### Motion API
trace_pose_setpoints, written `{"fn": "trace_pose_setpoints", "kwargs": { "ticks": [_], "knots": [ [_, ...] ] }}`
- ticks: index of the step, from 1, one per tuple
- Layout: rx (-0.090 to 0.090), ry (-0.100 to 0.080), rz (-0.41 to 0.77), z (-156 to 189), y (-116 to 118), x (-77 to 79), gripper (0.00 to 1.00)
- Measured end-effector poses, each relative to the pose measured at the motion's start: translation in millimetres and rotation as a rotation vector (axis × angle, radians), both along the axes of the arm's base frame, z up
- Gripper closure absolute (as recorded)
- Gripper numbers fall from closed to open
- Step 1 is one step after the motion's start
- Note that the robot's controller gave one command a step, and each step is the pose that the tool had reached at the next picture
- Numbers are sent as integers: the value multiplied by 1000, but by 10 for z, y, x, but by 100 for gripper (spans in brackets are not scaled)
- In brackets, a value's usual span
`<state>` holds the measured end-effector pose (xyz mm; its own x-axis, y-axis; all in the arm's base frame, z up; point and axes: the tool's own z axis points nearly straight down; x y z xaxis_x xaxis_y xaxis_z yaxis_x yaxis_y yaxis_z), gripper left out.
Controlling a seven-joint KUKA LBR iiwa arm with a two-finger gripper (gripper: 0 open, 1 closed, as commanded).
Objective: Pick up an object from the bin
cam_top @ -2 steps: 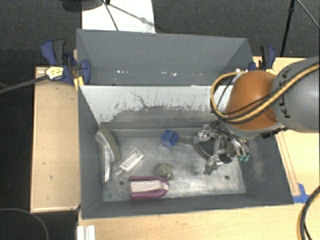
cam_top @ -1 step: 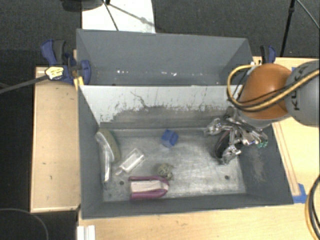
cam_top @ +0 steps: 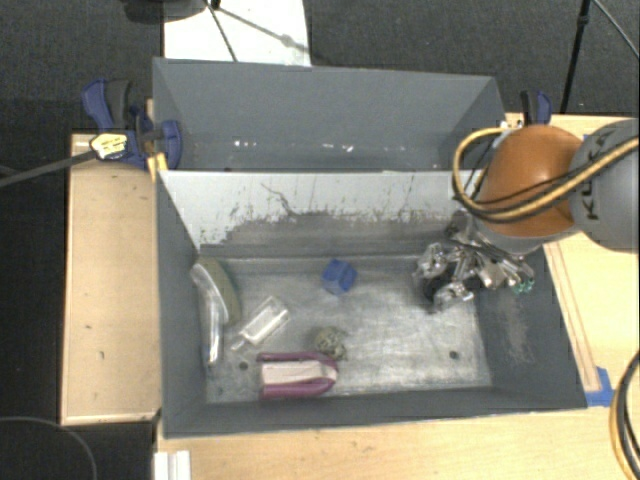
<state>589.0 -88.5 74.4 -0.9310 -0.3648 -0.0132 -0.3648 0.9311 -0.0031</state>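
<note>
The two-finger metal gripper hangs low over the grey metal bin's floor, right of a small blue plastic block. Its grip state cannot be told. A speckled ball and a purple-and-white oblong lie below the block.

This is a robotics lab. A grey metal bin stands over dark carpet. Cables loop round a robot arm.

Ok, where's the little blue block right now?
In the camera view, the blue block lies near the bin's back wall, left of the gripper, behind the speckled ball.
</note>
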Motion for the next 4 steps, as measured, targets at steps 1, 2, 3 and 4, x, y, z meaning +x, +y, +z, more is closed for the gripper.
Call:
{"fn": "trace_pose_setpoints", "kwargs": {
  "ticks": [1, 2, 3, 4],
  "knots": [
    [-4, 1, 101, 1850, 58, -105, 100],
    [-2, 10, 97, 1798, 59, -118, 0],
    [1, 18, 27, 963, 258, -61, 0],
    [1, 0, 21, 1885, 899, 10, 0]
  ]
}}
